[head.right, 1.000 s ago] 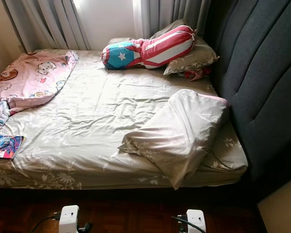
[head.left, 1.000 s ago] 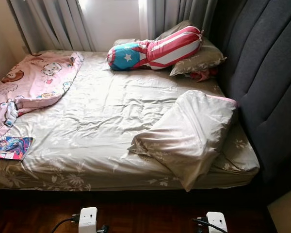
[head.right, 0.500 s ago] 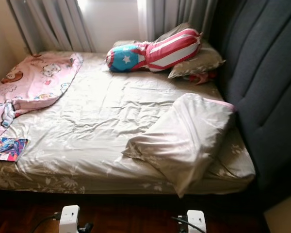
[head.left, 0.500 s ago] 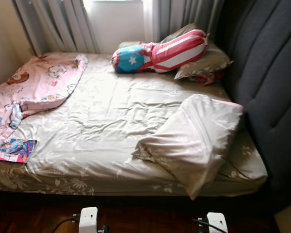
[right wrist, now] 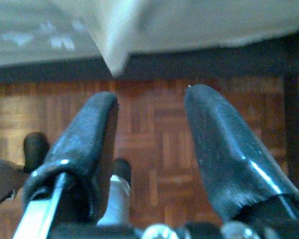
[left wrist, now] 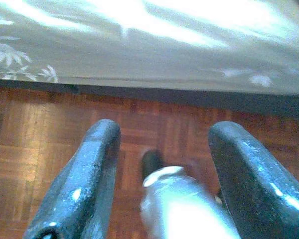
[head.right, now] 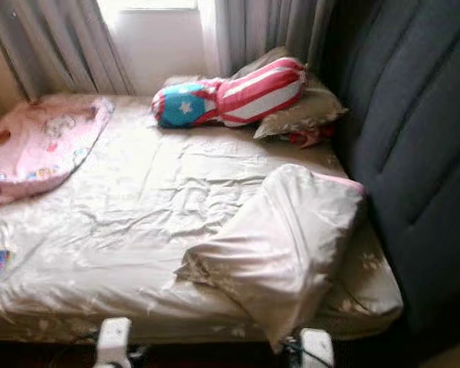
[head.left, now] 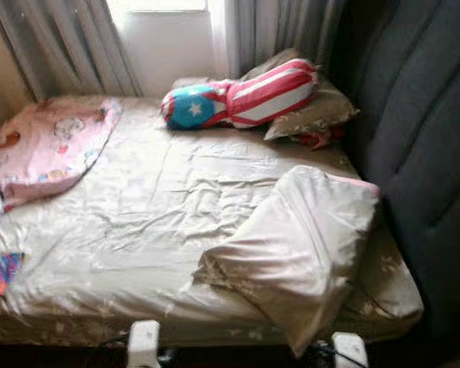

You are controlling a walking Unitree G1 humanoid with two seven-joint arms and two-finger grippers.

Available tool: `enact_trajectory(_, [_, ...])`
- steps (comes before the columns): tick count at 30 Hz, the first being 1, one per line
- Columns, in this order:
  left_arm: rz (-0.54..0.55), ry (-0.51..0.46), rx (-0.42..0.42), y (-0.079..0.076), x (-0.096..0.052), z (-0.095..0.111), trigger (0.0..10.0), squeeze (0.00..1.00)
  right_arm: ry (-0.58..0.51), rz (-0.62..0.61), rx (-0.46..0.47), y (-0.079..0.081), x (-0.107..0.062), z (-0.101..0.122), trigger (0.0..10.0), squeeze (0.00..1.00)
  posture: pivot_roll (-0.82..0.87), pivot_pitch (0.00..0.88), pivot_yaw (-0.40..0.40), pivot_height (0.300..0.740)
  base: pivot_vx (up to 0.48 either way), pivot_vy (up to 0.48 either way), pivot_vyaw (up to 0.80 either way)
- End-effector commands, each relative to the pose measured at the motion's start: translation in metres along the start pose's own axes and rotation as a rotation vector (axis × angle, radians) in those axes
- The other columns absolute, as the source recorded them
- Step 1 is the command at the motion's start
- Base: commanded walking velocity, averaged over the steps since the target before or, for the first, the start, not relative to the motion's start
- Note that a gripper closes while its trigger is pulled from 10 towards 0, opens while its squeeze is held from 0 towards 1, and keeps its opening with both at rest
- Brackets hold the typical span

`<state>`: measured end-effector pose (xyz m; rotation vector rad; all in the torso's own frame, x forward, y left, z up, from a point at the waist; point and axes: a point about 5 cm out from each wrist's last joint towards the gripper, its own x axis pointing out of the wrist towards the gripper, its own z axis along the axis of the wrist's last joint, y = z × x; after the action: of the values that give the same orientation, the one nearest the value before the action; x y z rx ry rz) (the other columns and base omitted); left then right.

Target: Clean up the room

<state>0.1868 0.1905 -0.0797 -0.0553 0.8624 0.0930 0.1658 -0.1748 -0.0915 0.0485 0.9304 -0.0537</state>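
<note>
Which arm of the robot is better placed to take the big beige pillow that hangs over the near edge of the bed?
Probably the right. The beige pillow lies on the robot's right side, its corner hanging just above the open right gripper. The left gripper, also open, faces bare sheet farther left.

Left gripper (left wrist: 162, 174): two long black fingers (left wrist: 84, 184), glossy, rounded tips, faint scuff specks. Right gripper (right wrist: 152, 149): same black fingers (right wrist: 224, 149), glossy texture, bright metal strip and screw heads at the base. White wrist housings (head.left: 143, 341) at 6 o'clock in the head view, thin black cable alongside.
</note>
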Motion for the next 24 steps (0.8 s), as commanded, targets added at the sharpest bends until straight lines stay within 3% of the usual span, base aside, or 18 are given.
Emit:
enact_trajectory(1, [0.001, 0.01, -0.007, -0.002, 0.0, -0.001, 10.0, 0.0, -0.002, -0.004, 0.002, -0.002, 0.0, -0.001, 10.0, 0.0, -0.02, 0.01, -0.026, 0.74, 0.371, 0.0, 0.0])
enact_trajectory(8, [0.007, 0.004, -0.01, -0.002, 0.0, 0.0, 10.0, 0.0, -0.01, 0.001, 0.008, -0.002, 0.0, 0.0, 10.0, 0.0, -0.02, 0.012, -0.024, 0.74, 0.362, 0.0, 0.0])
enact_trajectory(19, [-0.019, -0.062, -0.046, -0.005, 0.003, 0.014, 10.0, 0.0, -0.131, 0.049, 0.053, 0.002, -0.002, 0.01, 10.0, 0.0, -0.03, 0.009, -0.023, 0.74, 0.0, 0.0, 0.0])
enact_trajectory(21, [-0.022, -0.076, -0.035, -0.006, 0.004, 0.018, 10.0, 0.0, -0.17, 0.065, 0.102, 0.003, -0.003, 0.012, 10.0, 0.0, -0.03, 0.004, -0.02, 0.74, 0.0, 0.0, 0.0])
enact_trajectory(23, [-0.035, -0.14, -0.027, -0.009, 0.005, 0.03, 10.0, 0.0, -0.358, 0.089, 0.128, 0.008, 0.003, 0.069, 10.0, 0.0, -0.04, 0.0, -0.017, 0.74, 0.0, 0.0, 0.0])
enact_trajectory(24, [-0.04, -0.163, -0.027, -0.01, 0.005, 0.034, 10.0, 0.0, -0.415, 0.098, 0.129, 0.01, 0.003, 0.087, 10.0, 0.0, -0.04, 0.0, -0.015, 0.74, 0.0, 0.0, 0.0])
